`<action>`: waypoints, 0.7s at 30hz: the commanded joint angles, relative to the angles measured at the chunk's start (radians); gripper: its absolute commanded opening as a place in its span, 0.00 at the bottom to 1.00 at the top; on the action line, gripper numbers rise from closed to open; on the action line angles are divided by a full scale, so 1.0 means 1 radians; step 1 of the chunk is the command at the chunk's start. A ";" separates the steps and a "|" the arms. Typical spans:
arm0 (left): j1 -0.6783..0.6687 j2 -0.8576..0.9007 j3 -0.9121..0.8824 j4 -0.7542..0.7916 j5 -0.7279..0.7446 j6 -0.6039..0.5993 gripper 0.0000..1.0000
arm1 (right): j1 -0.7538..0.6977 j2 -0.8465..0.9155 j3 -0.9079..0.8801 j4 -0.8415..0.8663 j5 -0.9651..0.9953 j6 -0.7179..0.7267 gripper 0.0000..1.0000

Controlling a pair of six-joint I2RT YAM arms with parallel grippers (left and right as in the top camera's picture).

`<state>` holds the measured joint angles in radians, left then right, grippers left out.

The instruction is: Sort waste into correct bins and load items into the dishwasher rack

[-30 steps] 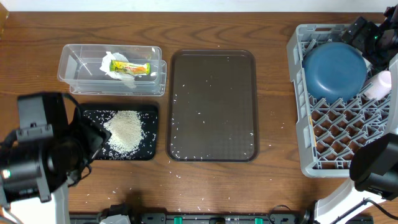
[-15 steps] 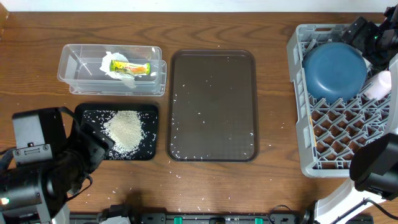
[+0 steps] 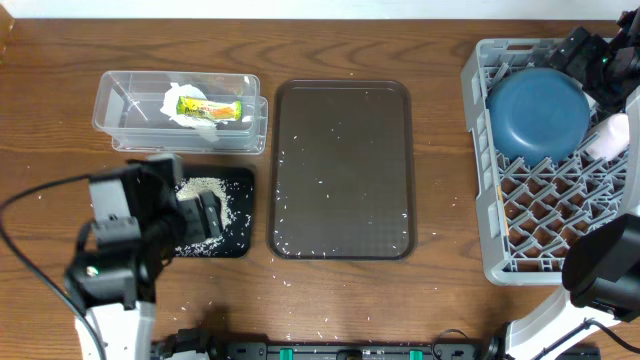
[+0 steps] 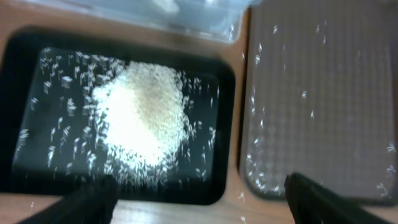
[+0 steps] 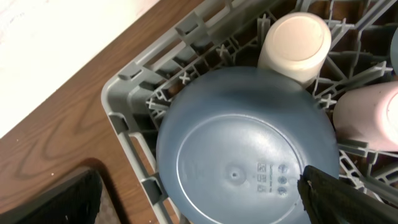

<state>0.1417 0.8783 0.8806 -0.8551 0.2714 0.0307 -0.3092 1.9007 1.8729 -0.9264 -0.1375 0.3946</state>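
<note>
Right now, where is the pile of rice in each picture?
Overhead: rice heap lower left on the black tray, partly hidden by the left arm.
Left wrist: centre-left, on that tray.
Right wrist: not in it.
Shared landmark: the brown serving tray just right of the black tray.

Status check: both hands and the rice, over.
Left hand open, above rice heap in black tray. Right hand open, over dark blue bowl in rack. Stray grains on brown tray.

In the dishwasher rack (image 3: pixel 481 190) I have open lattice up front; the dark blue bowl (image 3: pixel 537 110) blocks the back.
</note>
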 commanded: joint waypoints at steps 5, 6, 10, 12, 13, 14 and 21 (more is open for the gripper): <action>-0.002 -0.269 -0.371 0.368 0.050 0.134 0.88 | -0.004 -0.019 0.016 -0.002 0.006 0.009 0.99; -0.002 -0.309 -0.409 0.402 0.050 0.134 0.88 | -0.004 -0.019 0.016 -0.002 0.007 0.009 0.99; -0.002 -0.401 -0.500 0.501 0.050 0.134 0.89 | -0.004 -0.019 0.016 -0.002 0.007 0.009 0.99; -0.003 -0.426 -0.542 0.565 0.050 0.134 0.89 | -0.004 -0.019 0.016 -0.002 0.007 0.009 0.99; -0.004 -0.437 -0.565 0.600 0.050 0.134 0.89 | -0.004 -0.019 0.016 -0.002 0.007 0.009 0.99; -0.004 -0.450 -0.592 0.642 0.050 0.134 0.89 | -0.004 -0.019 0.016 -0.002 0.007 0.009 0.99; -0.035 -0.559 -0.748 0.821 0.044 0.134 0.89 | -0.004 -0.019 0.016 -0.002 0.007 0.009 0.99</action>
<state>0.1272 0.3584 0.1707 -0.0742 0.3119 0.1558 -0.3092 1.9007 1.8729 -0.9264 -0.1371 0.3946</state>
